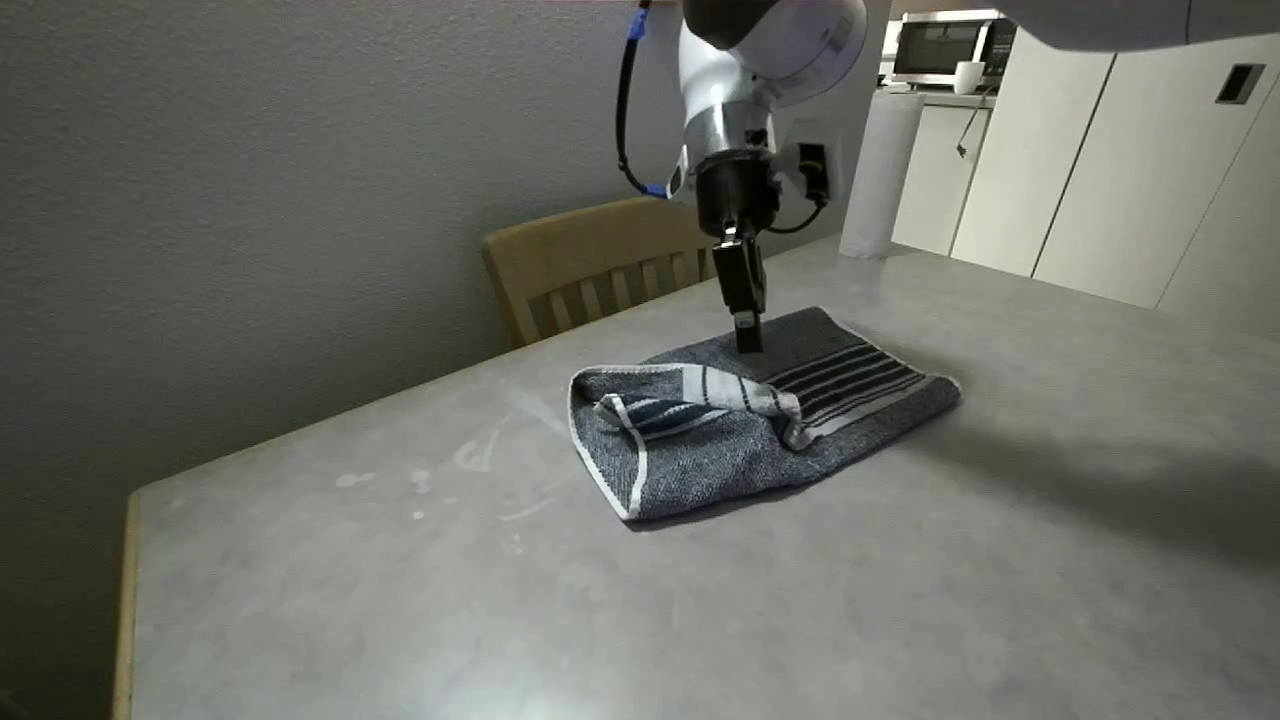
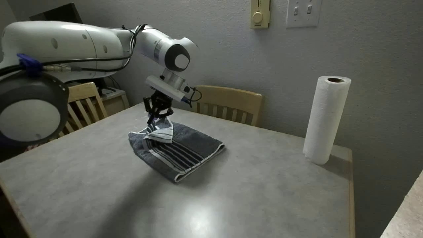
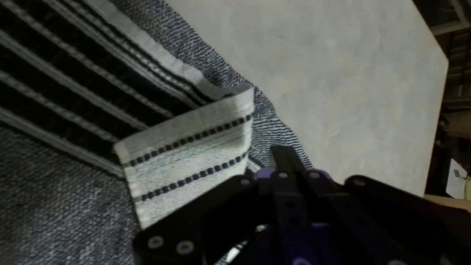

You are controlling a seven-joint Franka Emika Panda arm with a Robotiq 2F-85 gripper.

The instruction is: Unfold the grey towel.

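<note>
The grey towel lies partly folded and rumpled on the table, and shows in both exterior views (image 1: pixel 720 470) (image 2: pixel 198 140). Its main face is dark blue-grey with dark and pale stripes and a white hem. A pale striped flap is turned over on top, towards one end. In the wrist view the towel (image 3: pixel 62 209) fills the left side, with the flap just left of the fingertips. My gripper (image 1: pixel 748 335) (image 2: pixel 151 120) (image 3: pixel 287 149) points down over the towel near the flap. Its fingertips are together with no cloth visible between them. Whether the tips touch the towel I cannot tell.
The towel lies on a grey table (image 1: pixel 400 600). A wooden chair (image 2: pixel 228 96) stands against the far table edge by the wall. A paper towel roll (image 2: pixel 327 119) stands upright near a table corner. Another chair (image 2: pixel 86 105) stands behind the arm.
</note>
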